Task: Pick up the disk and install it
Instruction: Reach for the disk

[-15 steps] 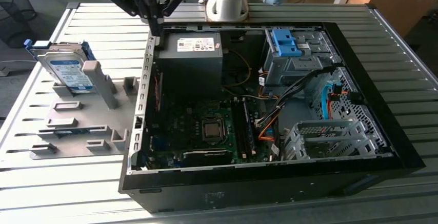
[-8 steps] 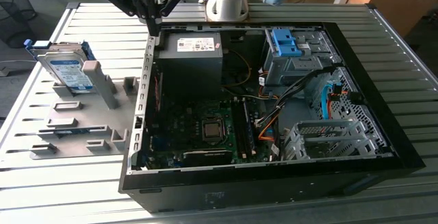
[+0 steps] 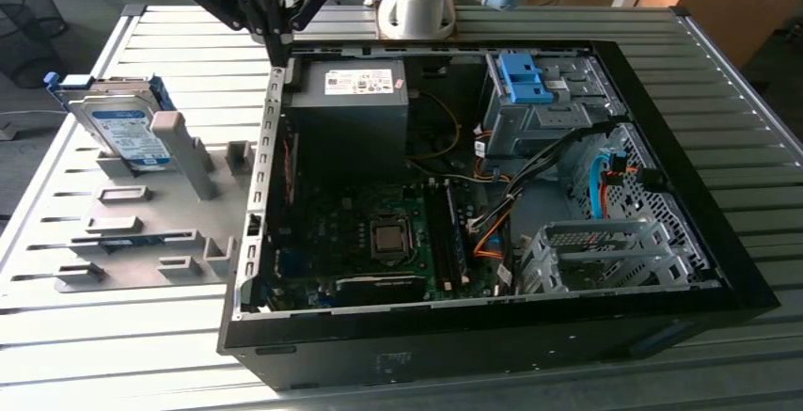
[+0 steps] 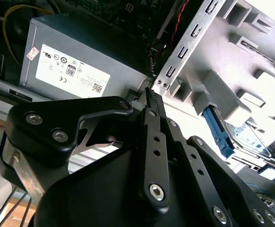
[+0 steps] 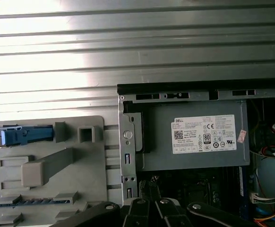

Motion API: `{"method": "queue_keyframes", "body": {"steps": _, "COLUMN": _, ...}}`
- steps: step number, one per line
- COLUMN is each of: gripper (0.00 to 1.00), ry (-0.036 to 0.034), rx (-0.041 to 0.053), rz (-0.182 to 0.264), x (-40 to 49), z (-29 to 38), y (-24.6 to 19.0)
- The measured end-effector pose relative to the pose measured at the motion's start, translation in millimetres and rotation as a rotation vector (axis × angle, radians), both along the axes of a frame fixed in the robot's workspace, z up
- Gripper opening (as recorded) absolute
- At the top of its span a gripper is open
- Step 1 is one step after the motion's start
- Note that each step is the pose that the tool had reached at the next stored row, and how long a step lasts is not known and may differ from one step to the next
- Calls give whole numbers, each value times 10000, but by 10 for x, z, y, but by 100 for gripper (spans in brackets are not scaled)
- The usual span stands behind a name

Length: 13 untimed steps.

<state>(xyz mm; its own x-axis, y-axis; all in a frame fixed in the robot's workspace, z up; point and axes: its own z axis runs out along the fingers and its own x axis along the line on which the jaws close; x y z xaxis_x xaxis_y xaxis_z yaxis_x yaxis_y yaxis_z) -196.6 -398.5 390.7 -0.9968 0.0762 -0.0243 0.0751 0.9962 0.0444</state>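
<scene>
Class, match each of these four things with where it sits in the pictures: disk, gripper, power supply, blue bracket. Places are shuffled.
Things
1. disk
2. gripper
3. power supply
4. blue bracket

Places
A. on the metal drive bay
B. just above the case wall on the exterior view's left
C. standing in the grey rack, outside the case
D. inside the case, white label on top

Pairs: 1-C, 2-B, 3-D, 4-A
</scene>
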Motion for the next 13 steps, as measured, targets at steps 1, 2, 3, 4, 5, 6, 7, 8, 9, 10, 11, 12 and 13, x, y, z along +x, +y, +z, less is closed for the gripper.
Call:
{"method": "queue_keyframes", "body": {"steps": 1, "gripper": 11, "ry": 0, "rx": 0, "rz": 0, "x": -4, "z": 0, "y": 0}}
{"method": "queue_keyframes", "body": {"steps": 2, "gripper": 11, "ry": 0, "rx": 0, "rz": 0, "x": -9, "z": -1, "y": 0}}
{"method": "queue_keyframes", "body": {"steps": 3, "gripper": 11, "ry": 0, "rx": 1, "rz": 0, "x": -15, "z": -1, "y": 0}}
{"method": "queue_keyframes", "body": {"steps": 4, "gripper": 11, "ry": 0, "rx": 0, "rz": 0, "x": -20, "z": -2, "y": 0}}
{"method": "queue_keyframes", "body": {"steps": 5, "gripper": 11, "ry": 0, "rx": 0, "rz": 0, "x": -26, "z": -2, "y": 0}}
{"method": "queue_keyframes", "body": {"steps": 6, "gripper": 11, "ry": 1, "rx": -1, "rz": 0, "x": -33, "z": -2, "y": 0}}
{"method": "queue_keyframes", "body": {"steps": 7, "gripper": 11, "ry": 0, "rx": 0, "rz": 0, "x": -41, "z": -3, "y": 0}}
{"method": "queue_keyframes", "body": {"steps": 8, "gripper": 11, "ry": 1, "rx": -1, "rz": 0, "x": -49, "z": -3, "y": 0}}
{"method": "queue_keyframes", "body": {"steps": 9, "gripper": 11, "ry": 1, "rx": 0, "rz": -1, "x": -56, "z": -4, "y": 0}}
{"method": "queue_keyframes", "body": {"steps": 10, "gripper": 11, "ry": 1, "rx": 0, "rz": -1, "x": -65, "z": -4, "y": 0}}
{"method": "queue_keyframes", "body": {"steps": 11, "gripper": 11, "ry": 1, "rx": 0, "rz": 0, "x": -73, "z": -4, "y": 0}}
{"method": "queue_keyframes", "body": {"steps": 12, "gripper": 11, "ry": 2, "rx": 0, "rz": -1, "x": -81, "z": -4, "y": 0}}
{"method": "queue_keyframes", "body": {"steps": 13, "gripper": 11, "ry": 2, "rx": 0, "rz": 0, "x": -90, "z": -5, "y": 0}}
